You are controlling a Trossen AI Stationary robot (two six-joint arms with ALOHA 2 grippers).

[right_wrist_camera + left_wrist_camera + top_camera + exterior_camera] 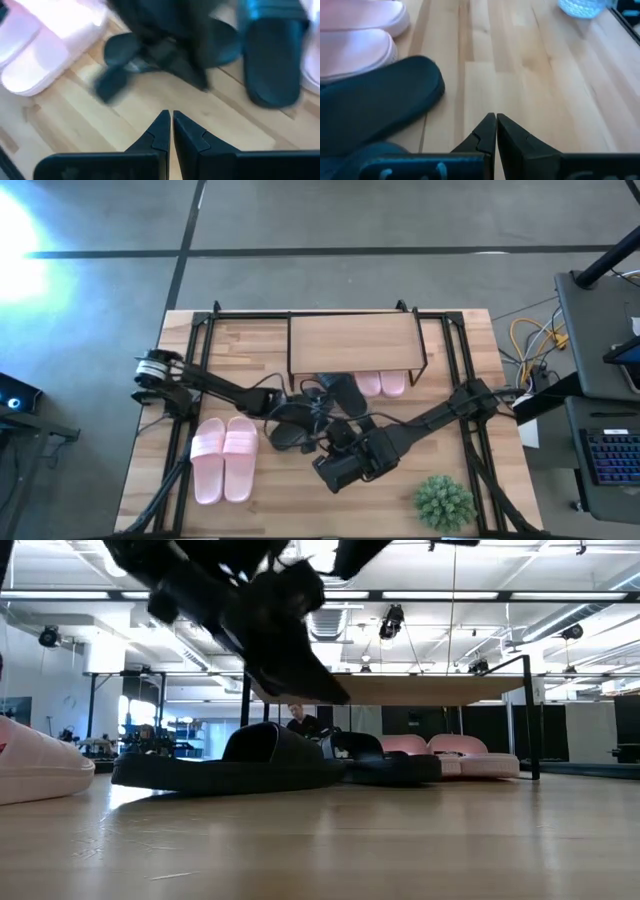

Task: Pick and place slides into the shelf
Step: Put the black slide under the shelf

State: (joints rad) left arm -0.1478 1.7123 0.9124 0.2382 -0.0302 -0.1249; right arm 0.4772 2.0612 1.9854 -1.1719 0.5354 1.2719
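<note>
Overhead, two dark arms meet at mid-table over black slides, in front of a low shelf.

Both grippers are empty: the left gripper (496, 125) has its fingers pressed together above bare wood beside a black slide (375, 102), and the right gripper (171, 122) is likewise pinched shut on nothing, hovering near the other black slide (275, 55). One pink pair (223, 457) lies on the table's left – well apart from the shelf (355, 340); another pink pair (381, 383) already sits under it. Slides look light, soft and flexible (probably foam), so the wide strap seems the surest hold. Only the low view shows the open gap beneath the shelf board; only the high view shows the whole plant (444, 501).
</note>
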